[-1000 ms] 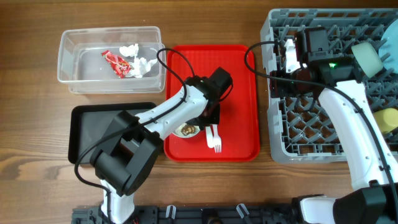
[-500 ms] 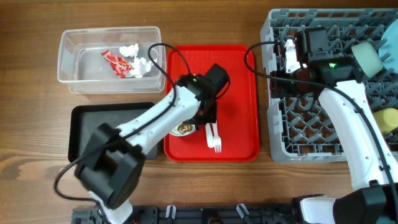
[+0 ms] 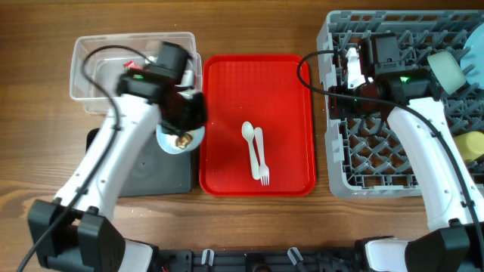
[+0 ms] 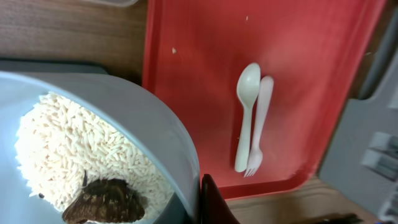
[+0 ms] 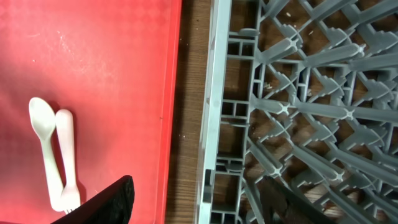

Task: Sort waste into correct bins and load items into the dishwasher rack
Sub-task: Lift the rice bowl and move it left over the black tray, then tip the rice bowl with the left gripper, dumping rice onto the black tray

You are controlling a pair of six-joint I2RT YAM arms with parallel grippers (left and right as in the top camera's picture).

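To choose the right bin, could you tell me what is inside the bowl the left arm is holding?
White rice lies in the bowl, with a brown food bit on it. The rice covers the bowl's bottom; anything beneath is hidden.

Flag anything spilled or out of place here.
Only minor: a couple of white specks lie loose on the red tray, up-left of the spoon and fork, likely stray crumbs. The rice and brown bit sit inside the bowl held by the left gripper; no visible spill.
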